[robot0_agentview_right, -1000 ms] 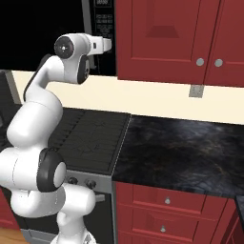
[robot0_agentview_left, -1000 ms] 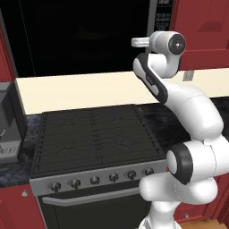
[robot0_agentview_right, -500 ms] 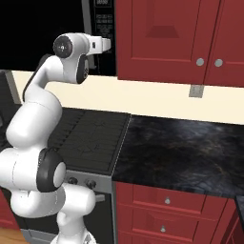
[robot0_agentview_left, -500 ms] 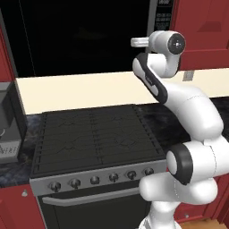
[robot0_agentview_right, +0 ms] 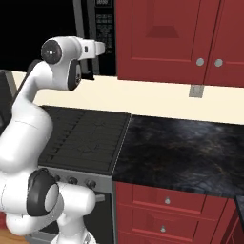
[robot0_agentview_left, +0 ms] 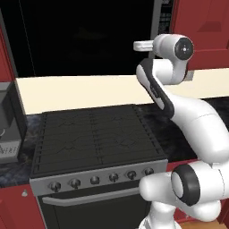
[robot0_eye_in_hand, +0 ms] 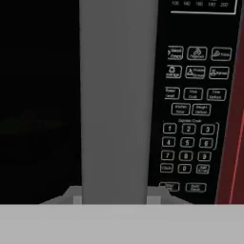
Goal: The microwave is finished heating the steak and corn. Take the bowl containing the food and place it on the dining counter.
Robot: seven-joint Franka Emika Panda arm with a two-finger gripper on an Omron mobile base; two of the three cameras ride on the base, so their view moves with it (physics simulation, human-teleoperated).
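Observation:
The microwave (robot0_agentview_left: 85, 40) hangs above the stove with its dark glass door slightly open. Its button panel (robot0_eye_in_hand: 190, 119) sits to the right of the grey vertical door handle (robot0_eye_in_hand: 119, 95). My gripper (robot0_agentview_left: 137, 44) is stretched out level at that handle, also seen from the other side as the gripper (robot0_agentview_right: 102, 47) against the microwave (robot0_agentview_right: 38, 28). In the hand view the handle runs straight up from between the fingers, and the jaws are closed around it. The bowl, the steak and the corn are hidden behind the dark door. The dining counter is out of view.
A black stove (robot0_agentview_left: 94, 134) with a row of knobs stands directly below the arm. A black speckled counter (robot0_agentview_right: 181, 152) runs to its right under red wall cabinets (robot0_agentview_right: 167, 38). A grey appliance (robot0_agentview_left: 9, 120) sits at the far left.

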